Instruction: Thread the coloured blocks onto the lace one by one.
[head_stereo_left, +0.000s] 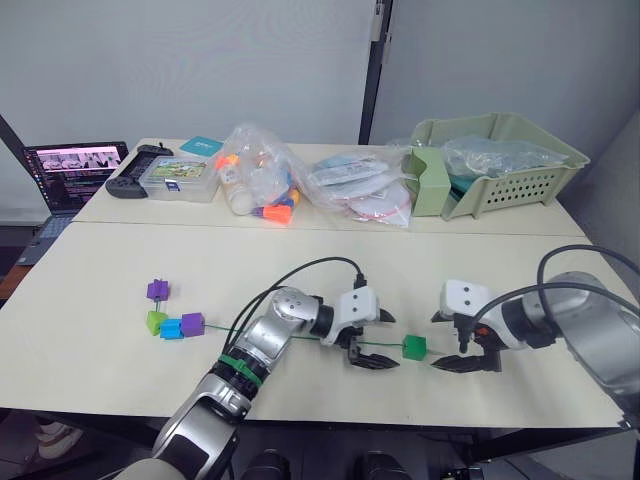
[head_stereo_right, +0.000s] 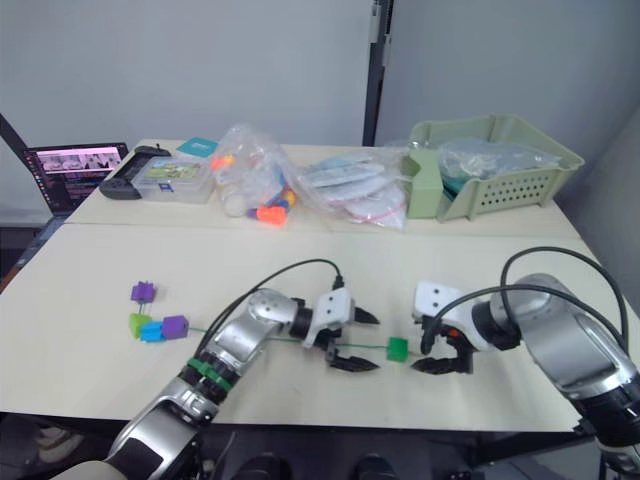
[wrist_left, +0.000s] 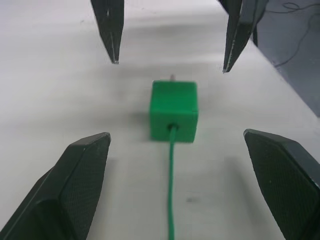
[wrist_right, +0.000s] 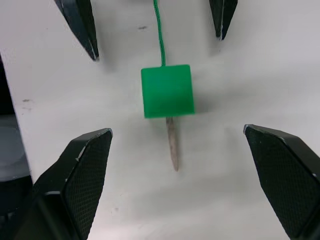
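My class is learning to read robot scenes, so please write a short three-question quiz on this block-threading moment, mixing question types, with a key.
1. True or false: the green block is already on the lace.
2. Multiple choice: the lace's stiff tip is A) inside the block, B) sticking out of the block on the right gripper's side, C) held by the left gripper.
3. Fill in: both grippers are ____, one on each side of the block.

Key: 1 true; 2 B; 3 open.
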